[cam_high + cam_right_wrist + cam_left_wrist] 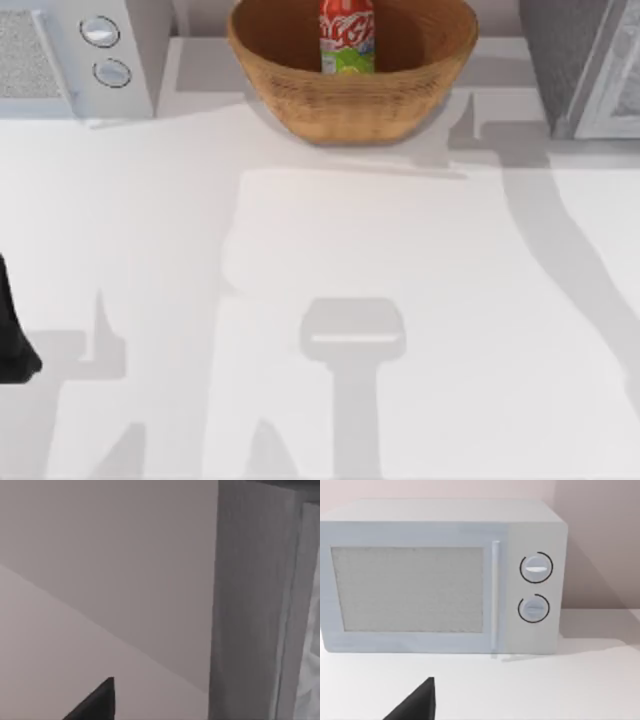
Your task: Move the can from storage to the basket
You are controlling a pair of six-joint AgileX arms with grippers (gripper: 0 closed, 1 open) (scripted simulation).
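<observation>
White table (420, 300), can (347, 38) upright in basket (350, 105), pincer states cannot tell.

Counts: 1 can (347, 37) is standing in 1 basket (352, 95). 1 storage cabinet (580, 65) is sitting at the tabletop's (320, 300) far right. 1 white appliance (442, 575) is sitting at the far left, carrying 2 round knobs (536, 568). 1 dark arm part (12, 335) is showing at the left edge.
</observation>
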